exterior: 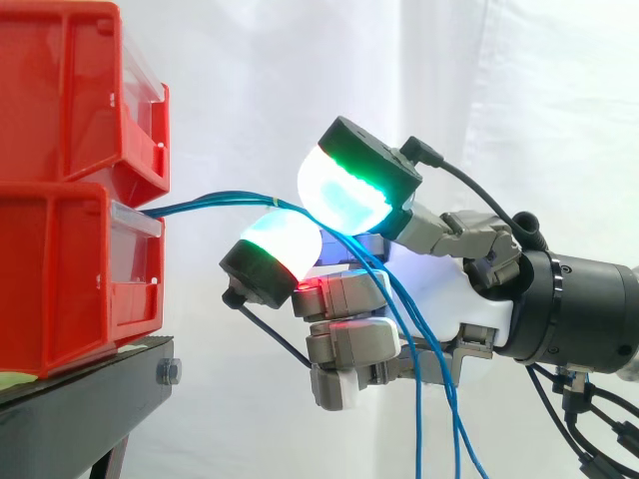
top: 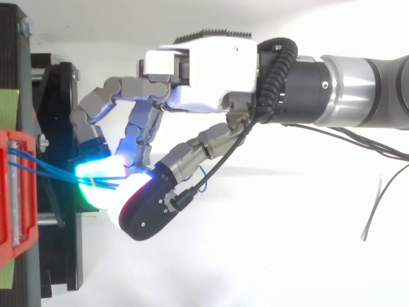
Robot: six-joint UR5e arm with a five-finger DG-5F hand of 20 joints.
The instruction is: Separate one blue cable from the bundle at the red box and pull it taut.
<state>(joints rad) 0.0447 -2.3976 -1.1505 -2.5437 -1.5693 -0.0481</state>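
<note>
Nothing readable here, honestly. The red bins (exterior: 70, 200) just ahead of the hand (top: 204, 64) have clear strips (exterior: 137, 218) along their front lips. They might be label holders, but seen side-on I can't make out any print in them. No legible letters, numbers or signs anywhere else either.
</note>
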